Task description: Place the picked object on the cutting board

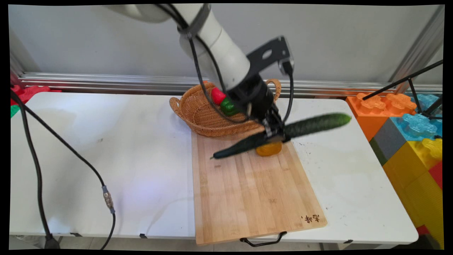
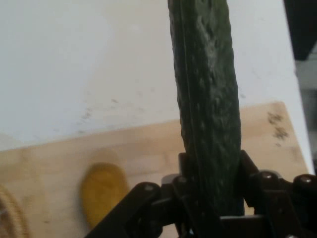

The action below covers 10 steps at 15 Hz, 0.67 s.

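Note:
My gripper (image 1: 274, 134) is shut on a long dark green cucumber (image 1: 311, 125), gripping it near its middle. The cucumber hangs slanted above the far end of the wooden cutting board (image 1: 247, 187), its left tip low near the board and its right end out over the table. In the hand view the cucumber (image 2: 208, 99) runs up from between the fingers. An orange-yellow piece of fruit (image 1: 269, 149) lies on the board just under the gripper, and shows in the hand view as the yellow fruit (image 2: 101, 191).
A wicker basket (image 1: 198, 113) behind the board holds a red item (image 1: 217, 95) and a green item (image 1: 229, 107). Big plastic blocks (image 1: 407, 124) stand at the table's right. A black cable (image 1: 53, 141) crosses the left side. A black stand leg (image 1: 407, 79) is at the right.

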Each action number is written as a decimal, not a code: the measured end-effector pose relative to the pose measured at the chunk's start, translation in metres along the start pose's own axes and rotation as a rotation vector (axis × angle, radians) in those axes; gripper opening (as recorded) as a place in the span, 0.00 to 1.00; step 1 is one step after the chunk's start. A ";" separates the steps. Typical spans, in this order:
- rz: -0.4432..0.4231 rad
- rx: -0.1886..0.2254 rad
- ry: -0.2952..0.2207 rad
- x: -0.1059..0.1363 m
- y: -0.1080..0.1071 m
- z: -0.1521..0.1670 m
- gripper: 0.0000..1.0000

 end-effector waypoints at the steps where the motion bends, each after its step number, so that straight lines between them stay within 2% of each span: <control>1: 0.007 -0.012 -0.011 -0.004 0.007 0.006 0.00; 5: 0.035 -0.039 -0.050 -0.019 0.029 0.035 0.00; 10: 0.076 -0.051 -0.102 -0.041 0.051 0.077 0.00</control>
